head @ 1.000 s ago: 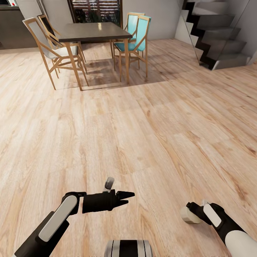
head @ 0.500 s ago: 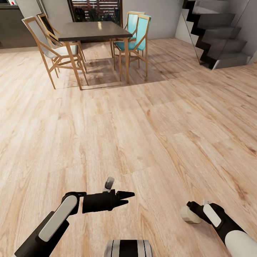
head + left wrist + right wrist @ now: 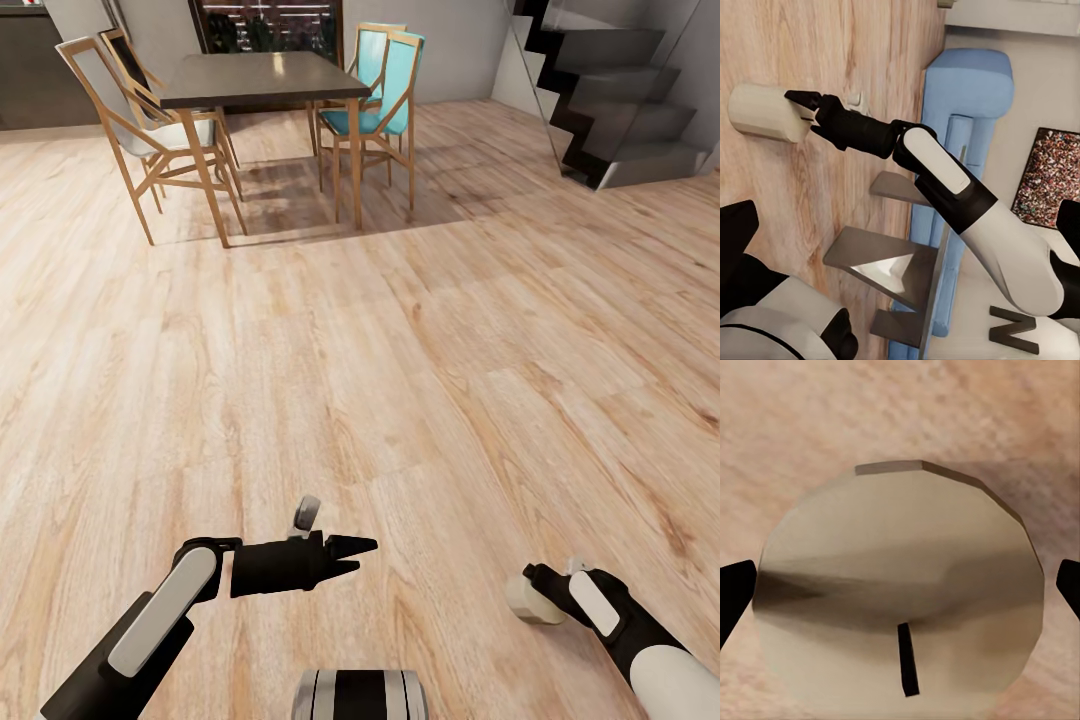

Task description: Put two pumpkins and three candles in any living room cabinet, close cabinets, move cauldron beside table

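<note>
A beige candle stands upright between the fingers of my right gripper, low at the right of the head view, just above the wood floor. The right wrist view looks at the candle end-on, its dark wick showing and a black fingertip at each side. In the left wrist view the right gripper pinches the candle. My left gripper hovers over the floor at lower centre, fingers spread apart and holding nothing. Pumpkins, cabinet and cauldron are out of view.
Ahead stands a dark dining table, with pale wooden chairs on its left and teal chairs on its right. A dark staircase rises at the far right. A blue sofa appears in the left wrist view.
The whole head view has shifted slightly, so the camera has moved a little. Both arms keep their pose, and the candle stays in the right gripper.
</note>
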You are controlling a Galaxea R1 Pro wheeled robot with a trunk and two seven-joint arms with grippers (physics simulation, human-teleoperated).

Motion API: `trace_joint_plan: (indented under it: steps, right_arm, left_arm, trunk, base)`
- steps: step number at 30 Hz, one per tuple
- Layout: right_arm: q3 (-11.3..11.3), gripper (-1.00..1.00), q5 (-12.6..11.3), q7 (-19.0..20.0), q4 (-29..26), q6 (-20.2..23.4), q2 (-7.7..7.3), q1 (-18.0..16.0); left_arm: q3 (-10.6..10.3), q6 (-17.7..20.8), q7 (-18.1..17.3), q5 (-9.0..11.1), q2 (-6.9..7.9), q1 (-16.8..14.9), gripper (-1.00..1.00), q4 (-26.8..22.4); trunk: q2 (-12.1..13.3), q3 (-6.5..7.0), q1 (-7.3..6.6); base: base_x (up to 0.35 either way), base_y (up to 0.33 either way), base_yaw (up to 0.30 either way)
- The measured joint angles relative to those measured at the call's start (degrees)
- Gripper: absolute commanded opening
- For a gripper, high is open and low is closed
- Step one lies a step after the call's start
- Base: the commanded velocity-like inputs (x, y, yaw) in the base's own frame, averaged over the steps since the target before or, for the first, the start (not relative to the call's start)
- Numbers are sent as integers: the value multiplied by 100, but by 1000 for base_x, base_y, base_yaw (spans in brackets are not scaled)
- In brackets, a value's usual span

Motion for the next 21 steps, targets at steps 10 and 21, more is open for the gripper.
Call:
trace_joint_plan:
  steps: [10, 21]
  right_arm:
    - [0, 100, 1, 0, 0, -2, 0, 0]
    - [0, 100, 3, 0, 0, -2, 5, -1]
  left_arm:
    - [0, 0, 0, -2, 0, 5, 100, 0]
    - [0, 0, 0, -8, 0, -1, 100, 0]
  trunk:
    - [-3, -44, 5]
    - [-5, -88, 11]
  base:
    - [0, 0, 0]
    - [0, 0, 0]
